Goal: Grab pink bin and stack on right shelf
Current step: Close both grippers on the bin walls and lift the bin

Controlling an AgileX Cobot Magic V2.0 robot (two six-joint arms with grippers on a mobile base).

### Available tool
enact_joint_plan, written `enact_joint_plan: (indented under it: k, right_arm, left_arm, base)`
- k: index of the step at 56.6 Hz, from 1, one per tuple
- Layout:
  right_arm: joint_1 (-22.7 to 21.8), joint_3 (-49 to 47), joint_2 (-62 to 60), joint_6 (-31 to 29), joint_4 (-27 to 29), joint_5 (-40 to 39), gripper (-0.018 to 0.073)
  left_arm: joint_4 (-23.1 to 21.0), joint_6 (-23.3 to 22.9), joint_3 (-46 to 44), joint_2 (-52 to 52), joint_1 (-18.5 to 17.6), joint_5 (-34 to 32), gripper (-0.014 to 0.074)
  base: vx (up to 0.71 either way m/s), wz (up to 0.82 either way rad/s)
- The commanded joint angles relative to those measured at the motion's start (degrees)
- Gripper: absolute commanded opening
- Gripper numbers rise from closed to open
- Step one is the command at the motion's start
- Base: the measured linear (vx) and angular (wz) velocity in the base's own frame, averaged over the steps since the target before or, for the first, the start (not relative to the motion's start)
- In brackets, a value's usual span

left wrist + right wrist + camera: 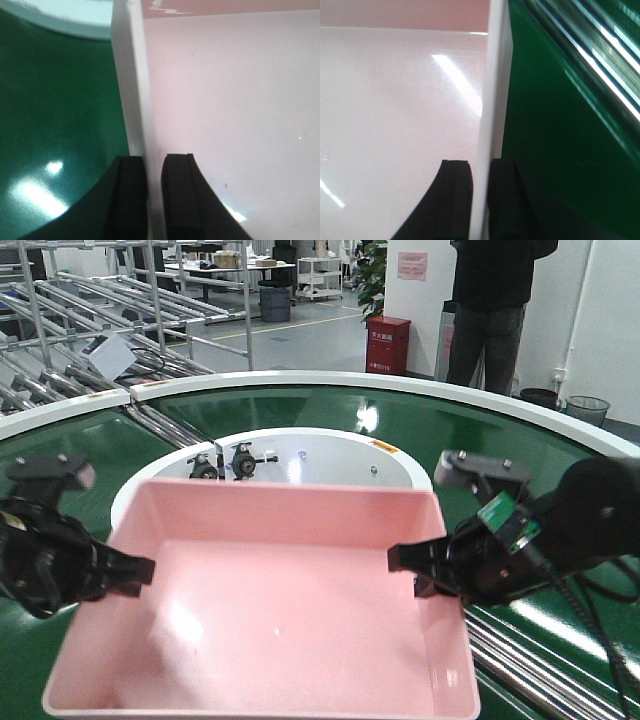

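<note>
The pink bin [270, 620] is a wide, shallow tray and fills the near middle of the front view, over the green belt. My left gripper [135, 573] is shut on its left wall. In the left wrist view one finger is outside the wall and one inside the pink bin [225, 100], at my left gripper [154, 167]. My right gripper [405, 560] is shut on the right wall. The right wrist view shows my right gripper [481, 170] astride the rim of the pink bin [395, 100]. The bin is empty. The black right shelf is out of view.
The green curved conveyor belt [450, 425] runs around a white centre disc [330, 455]. Steel rollers [530, 660] lie at the near right and show in the right wrist view [600, 55]. Roller racks [90, 310] stand back left. A person [495, 300] and a red cabinet [388, 345] are behind the belt.
</note>
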Motion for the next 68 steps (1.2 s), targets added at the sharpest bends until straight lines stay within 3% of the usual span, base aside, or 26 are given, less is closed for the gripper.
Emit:
enact_joint_plan:
  k: [1,18,68]
  right_arm:
    - [-0.3,-2.4,-6.1,-2.2,1.5,-4.5,-0.001]
    - [-0.3,-2.4,-14.3,-2.2,1.5,-4.6,-0.0009]
    - [-0.3,-2.4,-14.4,-2.2,1.1,-3.7,-0.0008]
  left_arm:
    - [-3.5,-0.3,-1.7,-6.6,-0.3,-3.6,-0.0005]
    - [-3.7,-4.2,-1.7,-13.9,-0.3,-1.8,-0.0003]
    - [-3.7,-4.1,-1.8,-14.5,-0.3,0.3,-0.0001]
  base:
    - [0.0,0.0]
    - [0.0,0.0]
    - [0.0,0.0]
